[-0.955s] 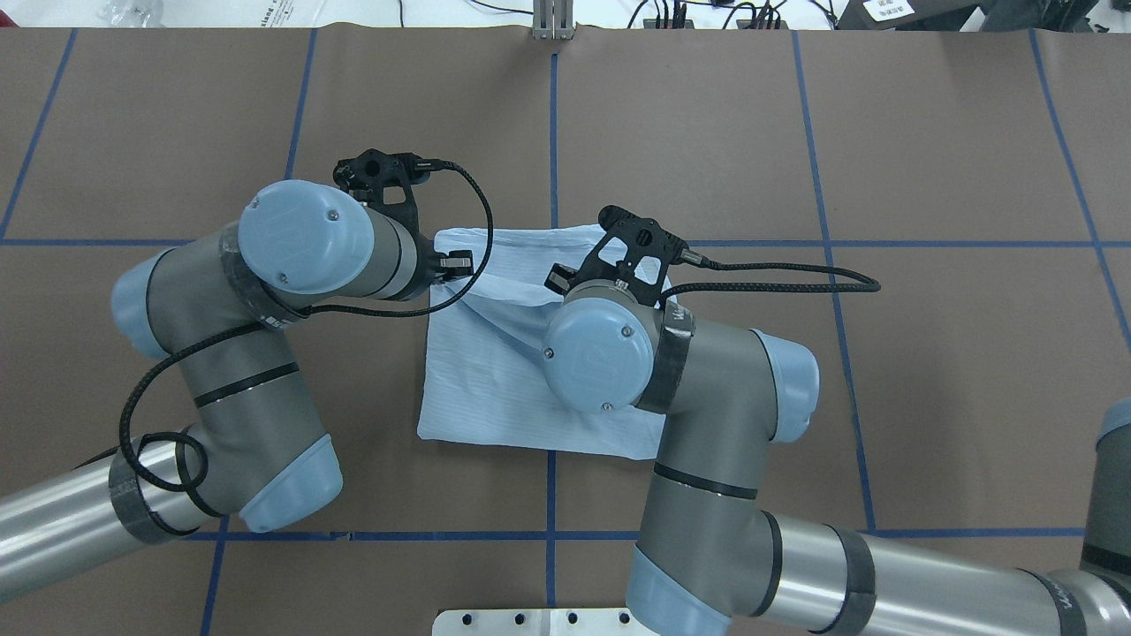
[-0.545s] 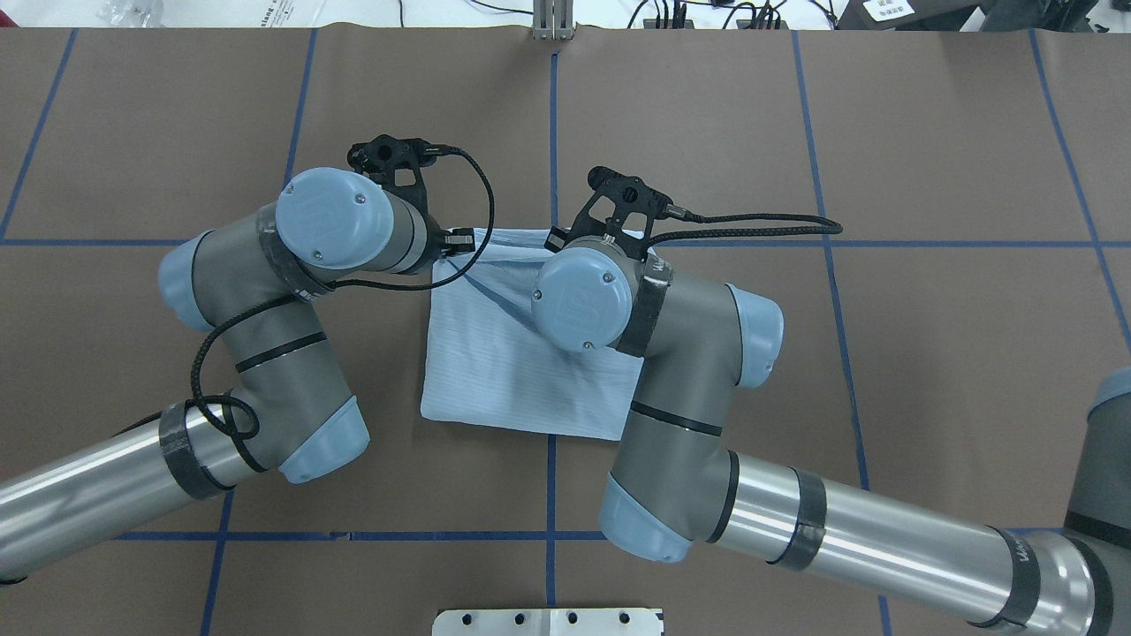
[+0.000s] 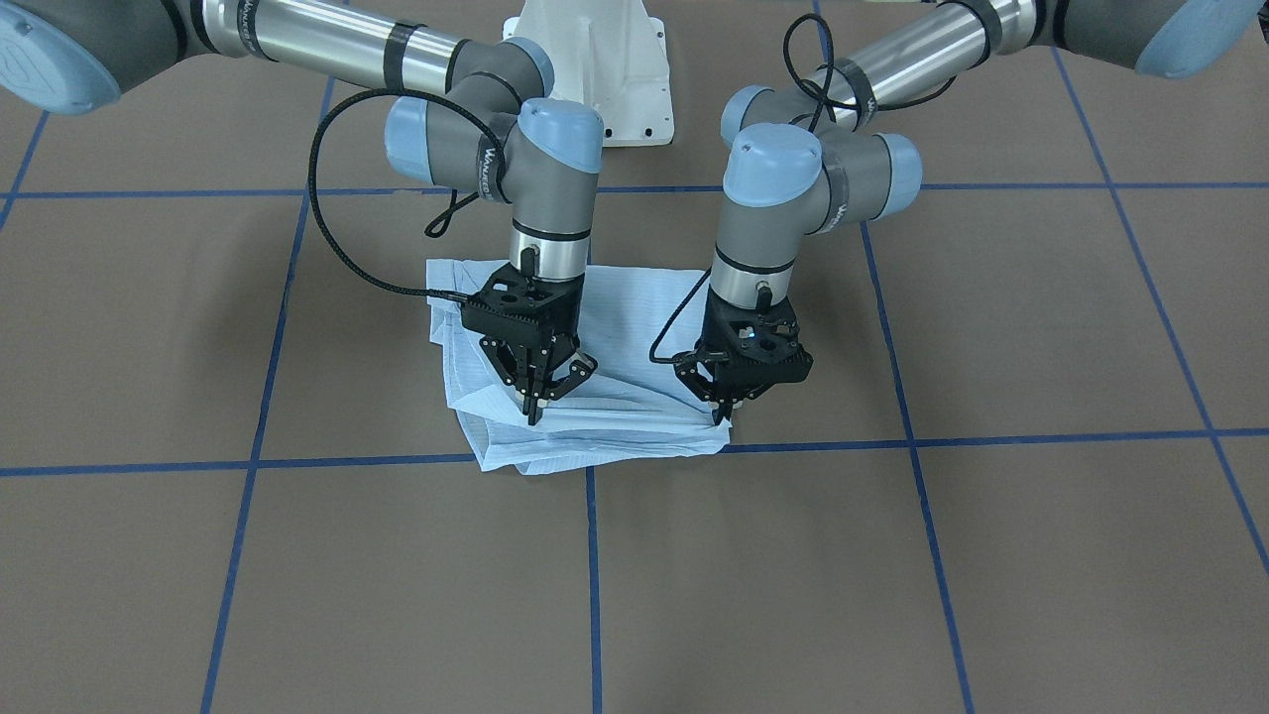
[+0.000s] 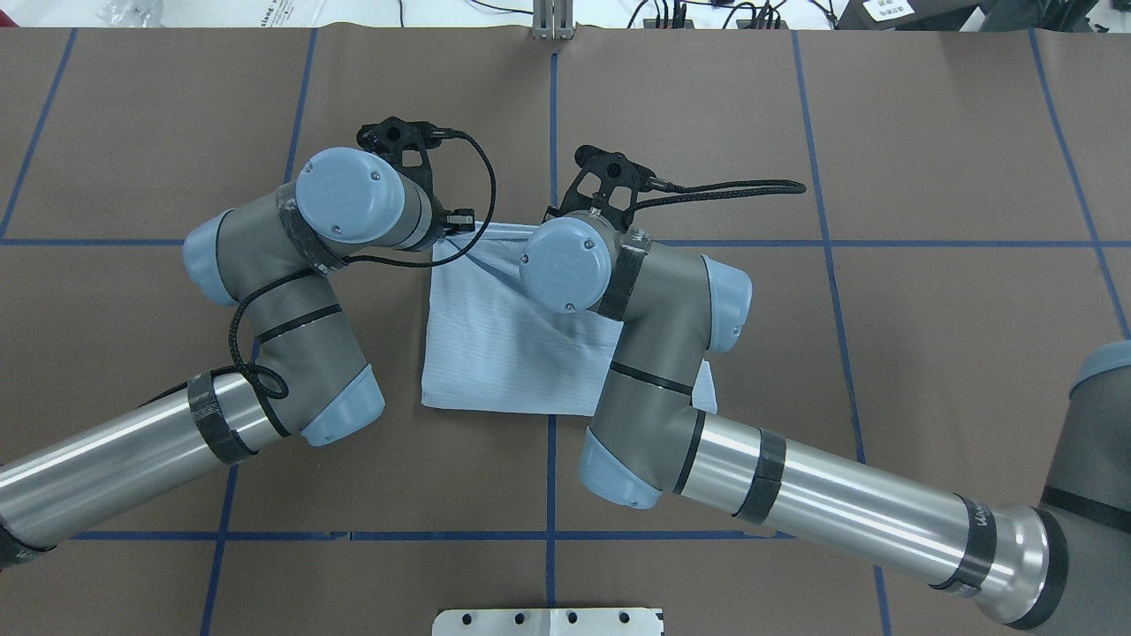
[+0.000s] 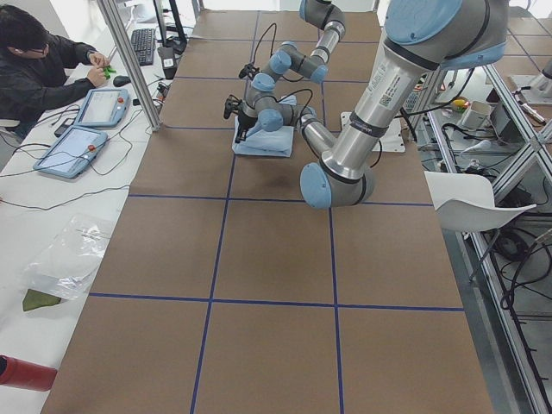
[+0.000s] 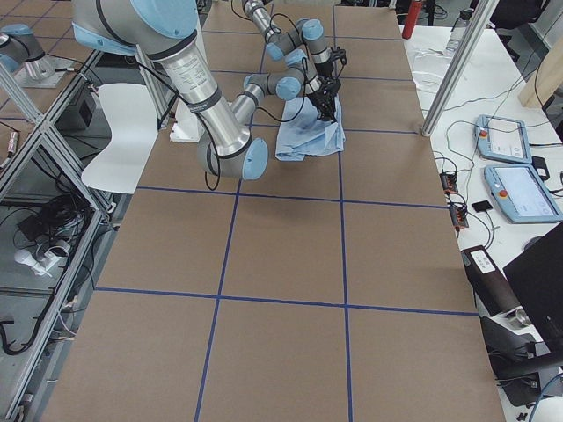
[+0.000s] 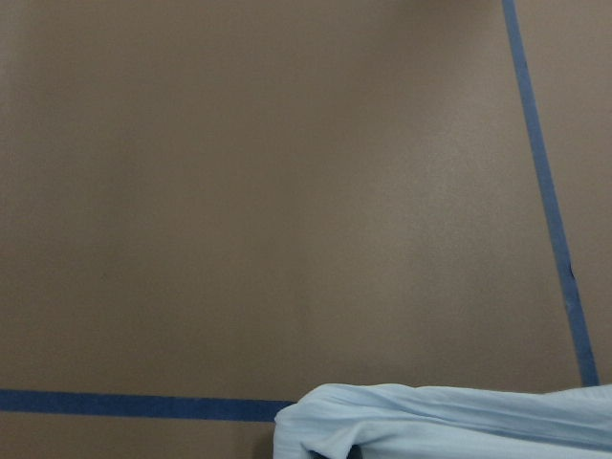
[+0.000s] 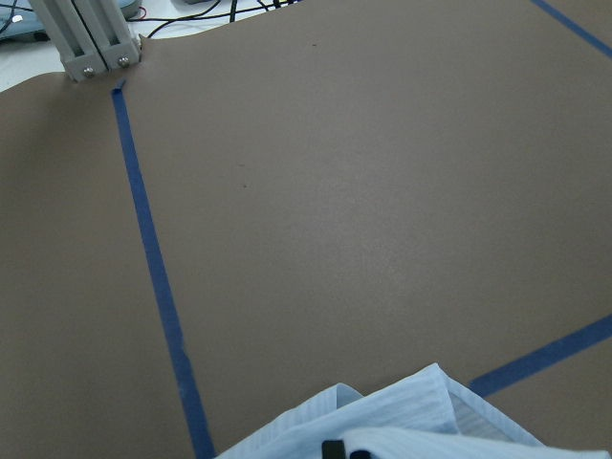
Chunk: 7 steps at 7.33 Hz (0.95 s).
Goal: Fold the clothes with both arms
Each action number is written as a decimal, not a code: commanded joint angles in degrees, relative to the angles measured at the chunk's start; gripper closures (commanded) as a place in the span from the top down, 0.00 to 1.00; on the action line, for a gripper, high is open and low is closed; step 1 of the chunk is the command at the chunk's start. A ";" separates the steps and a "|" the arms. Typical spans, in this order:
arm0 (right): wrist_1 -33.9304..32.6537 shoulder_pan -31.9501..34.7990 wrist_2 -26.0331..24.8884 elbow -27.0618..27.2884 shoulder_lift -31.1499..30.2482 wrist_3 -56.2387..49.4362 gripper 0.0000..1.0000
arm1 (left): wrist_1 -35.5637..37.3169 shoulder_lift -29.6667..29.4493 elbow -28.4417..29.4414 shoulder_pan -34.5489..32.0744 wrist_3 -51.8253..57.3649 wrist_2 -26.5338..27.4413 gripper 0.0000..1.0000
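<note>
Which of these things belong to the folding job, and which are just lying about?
In the job: shirt, left tool, right tool.
Lying about: tablet, white chair, plastic bag.

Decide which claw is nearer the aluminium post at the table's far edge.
Right. The right claw is on the shirt in line with the post; the left claw is off to the side.

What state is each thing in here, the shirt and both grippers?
shirt: folded to a rectangle on the table, top layer pinched at its far edge.
left gripper: jaws shut on shirt.
right gripper: jaws shut on shirt.
</note>
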 commanded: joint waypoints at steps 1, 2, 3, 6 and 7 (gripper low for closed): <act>3.64 0.03 0.02 -4.05 0.95 -1.40 0.00 | -3.61 -0.10 4.41 0.01 0.22 -0.08 0.00; 3.65 0.12 0.02 -4.05 0.87 -2.98 0.00 | -4.15 -0.10 5.04 0.01 0.31 -0.08 0.00; 3.65 0.03 -0.07 -4.05 0.86 -5.78 0.99 | -4.33 -0.01 5.04 0.01 0.31 -0.08 0.53; 3.39 3.54 10.09 -3.26 2.96 -9.32 1.00 | -6.62 2.00 1.19 -1.13 9.17 -1.13 1.00; 3.30 3.55 10.38 -3.17 3.50 -9.33 1.00 | -6.44 2.44 -0.22 -2.26 9.97 -5.05 1.00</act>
